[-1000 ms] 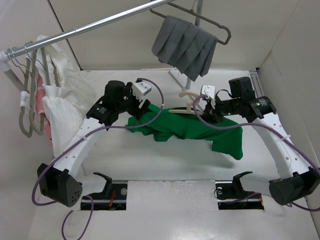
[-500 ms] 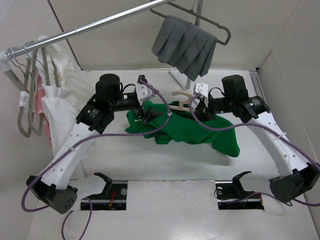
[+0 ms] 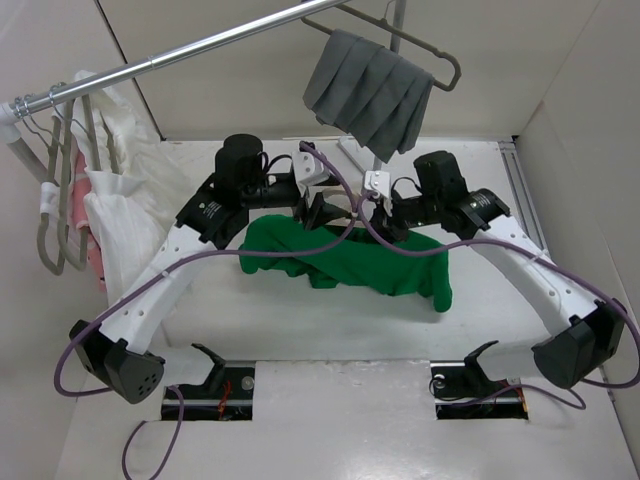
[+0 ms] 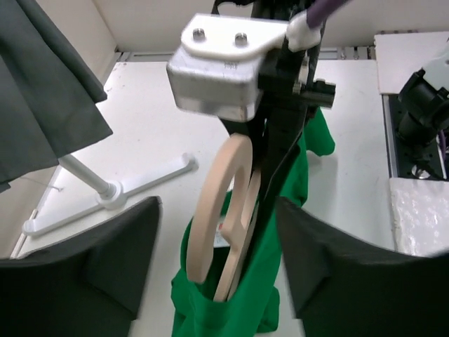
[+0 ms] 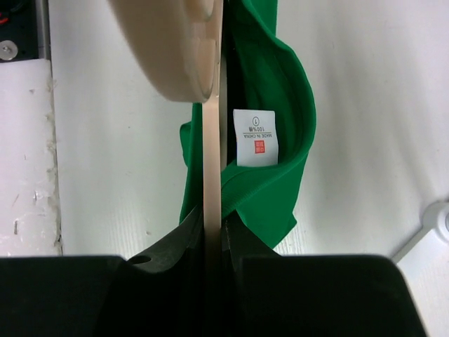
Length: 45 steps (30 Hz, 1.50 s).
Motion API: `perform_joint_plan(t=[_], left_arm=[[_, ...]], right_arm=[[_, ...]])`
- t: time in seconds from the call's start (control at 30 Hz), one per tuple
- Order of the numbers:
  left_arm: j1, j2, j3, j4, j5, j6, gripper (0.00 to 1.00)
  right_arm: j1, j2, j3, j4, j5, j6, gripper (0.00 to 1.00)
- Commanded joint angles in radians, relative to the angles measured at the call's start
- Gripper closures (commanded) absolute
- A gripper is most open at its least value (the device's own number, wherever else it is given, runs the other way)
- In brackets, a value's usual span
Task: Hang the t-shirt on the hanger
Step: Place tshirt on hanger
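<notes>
At the upper left of the top view, white garments (image 3: 120,215) and grey hangers (image 3: 47,235) hang from a metal rail (image 3: 180,52). Right of them, the left gripper (image 3: 322,208) reaches toward the middle of the frame. In the left wrist view its jaws stand well apart, one on each side of the hanger (image 4: 223,203), touching neither it nor the cloth. The cream hanger stands edge-on between them, and its lower end goes into a fold of the t-shirt (image 3: 345,262). The t-shirt lies crumpled on the white surface (image 3: 300,340) in the centre of the top view, with its upper edge rising toward the two grippers. Just right of the left gripper, the right gripper (image 5: 212,235) has its jaws clamped on the hanger's thin bar. The right wrist view shows the green collar and its white label (image 5: 255,137) just beside that bar. At the upper centre of the top view, a grey pleated cloth (image 3: 370,90) hangs above the surface.
</notes>
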Motion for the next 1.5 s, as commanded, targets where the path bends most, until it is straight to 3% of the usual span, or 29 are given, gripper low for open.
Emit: perform_joint_plan(t=[0.0,0.07,0.1,0.2,0.23,0.27,0.43,0.47,0.5,0.57,0.6,0.7,0.97,1.07,1.17,1.23,1.27,1.3,1.33,1.47], left_arm=[[0.0,-0.003,0.063,0.065,0.051,-0.023,0.43],[0.0,0.008,0.063,0.065,0.051,-0.023,0.58],[0.0,0.008,0.063,0.065,0.051,-0.032,0.71],[0.0,-0.002,0.063,0.074,0.051,-0.041,0.84],[0.0,-0.002,0.063,0.074,0.051,-0.041,0.96],[0.0,-0.002,0.063,0.074,0.051,-0.041,1.0],[0.0,-0.011,0.054,0.074,0.06,-0.062,1.0],[0.0,-0.011,0.054,0.074,0.06,-0.062,1.0],[0.0,-0.011,0.043,0.074,0.06,-0.073,1.0],[0.0,-0.011,0.034,0.085,0.051,-0.073,1.0],[0.0,-0.011,0.034,0.085,0.051,-0.073,1.0],[0.009,-0.011,0.034,0.096,0.051,-0.082,1.0],[0.029,-0.02,0.043,0.105,0.031,-0.082,1.0],[0.039,-0.02,0.052,0.114,0.02,-0.093,1.0],[0.039,-0.02,0.052,0.137,0.008,-0.113,1.0],[0.049,-0.02,0.063,0.163,0.008,-0.138,1.0],[0.063,-0.02,0.063,0.174,0.02,-0.151,1.0],[0.063,-0.02,0.063,0.183,0.029,-0.165,1.0],[0.077,-0.02,0.074,0.194,0.045,-0.191,1.0],[0.117,-0.011,0.074,0.194,0.054,-0.191,1.0]], right_arm=[[0.025,0.011,0.018,0.093,-0.016,0.009,1.0],[0.026,0.011,0.004,0.093,-0.016,0.009,1.0],[0.026,0.011,0.004,0.103,-0.016,0.009,1.0],[0.016,0.011,-0.022,0.103,-0.016,0.009,1.0],[0.007,0.011,-0.037,0.112,-0.016,0.009,1.0],[0.007,0.011,-0.048,0.113,-0.016,0.009,1.0],[-0.002,0.011,-0.057,0.113,-0.016,0.009,1.0],[-0.011,0.011,-0.057,0.113,-0.016,0.009,0.89],[-0.02,0.011,-0.057,0.113,-0.016,0.009,0.53],[-0.057,0.0,-0.066,0.113,-0.001,0.009,0.07],[-0.074,-0.027,-0.077,0.113,0.015,0.02,0.0],[-0.179,-0.11,-0.111,0.142,0.076,0.049,0.0],[-0.45,-0.266,-0.351,0.275,0.107,0.184,0.0],[-0.533,-0.303,-0.486,0.422,0.012,0.224,0.0],[-0.533,-0.291,-0.566,0.574,-0.146,0.236,0.0],[-0.533,-0.264,-0.602,0.619,-0.219,0.248,0.15],[-0.542,-0.248,-0.602,0.619,-0.22,0.248,0.28],[-0.542,-0.215,-0.602,0.619,-0.22,0.235,0.73],[-0.551,-0.202,-0.602,0.619,-0.22,0.235,1.0],[-0.567,-0.193,-0.592,0.619,-0.157,0.247,1.0]])
